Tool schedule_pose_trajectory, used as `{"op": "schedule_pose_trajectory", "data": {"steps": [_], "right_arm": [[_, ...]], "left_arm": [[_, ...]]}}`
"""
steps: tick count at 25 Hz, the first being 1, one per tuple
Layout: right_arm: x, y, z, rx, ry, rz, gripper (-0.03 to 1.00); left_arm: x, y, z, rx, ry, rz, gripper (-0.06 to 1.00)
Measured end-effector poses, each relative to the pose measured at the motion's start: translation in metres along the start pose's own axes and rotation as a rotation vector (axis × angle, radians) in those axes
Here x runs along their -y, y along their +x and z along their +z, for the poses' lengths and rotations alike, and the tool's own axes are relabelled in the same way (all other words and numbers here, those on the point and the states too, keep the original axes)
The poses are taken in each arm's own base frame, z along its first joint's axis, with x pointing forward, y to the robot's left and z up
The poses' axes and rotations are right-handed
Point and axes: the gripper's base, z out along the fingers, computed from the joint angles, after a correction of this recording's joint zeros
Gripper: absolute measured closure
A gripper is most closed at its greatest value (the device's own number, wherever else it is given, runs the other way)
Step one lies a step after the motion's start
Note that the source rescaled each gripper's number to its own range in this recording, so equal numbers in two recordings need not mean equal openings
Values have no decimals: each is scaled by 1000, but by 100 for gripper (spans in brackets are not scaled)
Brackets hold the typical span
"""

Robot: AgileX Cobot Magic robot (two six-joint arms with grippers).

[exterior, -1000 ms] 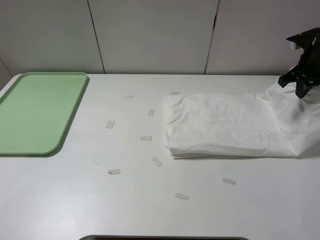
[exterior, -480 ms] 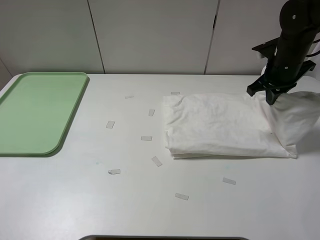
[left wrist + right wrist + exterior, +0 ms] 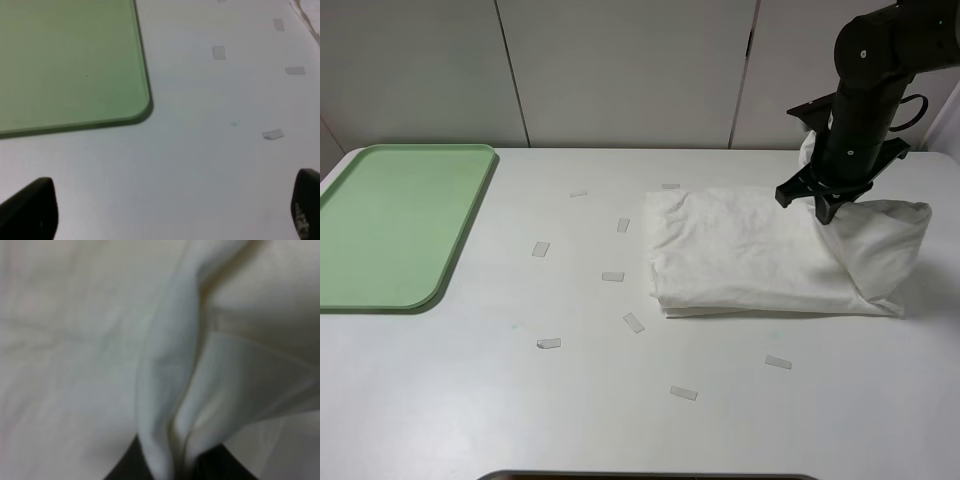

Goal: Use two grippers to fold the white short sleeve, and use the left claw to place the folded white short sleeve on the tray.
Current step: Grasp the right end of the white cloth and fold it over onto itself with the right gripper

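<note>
The white short sleeve (image 3: 750,255) lies partly folded on the right half of the table. My right gripper (image 3: 823,207) is shut on its right end and holds that end lifted over the folded part; the right wrist view shows cloth (image 3: 165,370) pinched between the black fingers (image 3: 127,465). The light green tray (image 3: 390,220) lies flat and bare at the far left. It also shows in the left wrist view (image 3: 65,60). My left gripper (image 3: 165,210) is open and empty, hovering over bare table near the tray's corner. The left arm is out of the exterior view.
Several small pale tape strips (image 3: 612,276) are scattered on the white table (image 3: 520,400) between tray and shirt. Grey wall panels (image 3: 620,70) stand behind the table. A dark edge (image 3: 650,476) shows at the table's front.
My right gripper has carried the shirt's right end leftward, from the table's far right edge to above the folded part. The sleeve end now drapes over as a fold.
</note>
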Motion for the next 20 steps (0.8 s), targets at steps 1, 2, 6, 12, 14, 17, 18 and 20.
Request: {"op": "schedule_pose_trajectory", "data": {"steps": [1,2,6,12,14,17,18,20], "right_arm": [[-2,0,0,1,-5,1,92],[-4,0,0,1,-14,6,92],[-11,0,-1,-2,-71,49,88],[-16,0,-2,-8,-123,87,10],[-16,0,-2,-5,-128,86,2],[-14,-4,-14,34,-130,81,-2],[-11,-6,-25,66,-123,79,-3],[-7,-5,-38,102,-104,72,-3]], "left_arm": [[0,0,0,0,0,0,2],[0,0,0,0,0,0,2],[0,0,0,0,0,0,2],[0,0,0,0,0,0,2],[0,0,0,0,0,0,2],[0,0,0,0,0,0,2],[0,0,0,0,0,0,2],[0,0,0,0,0,0,2]]}}
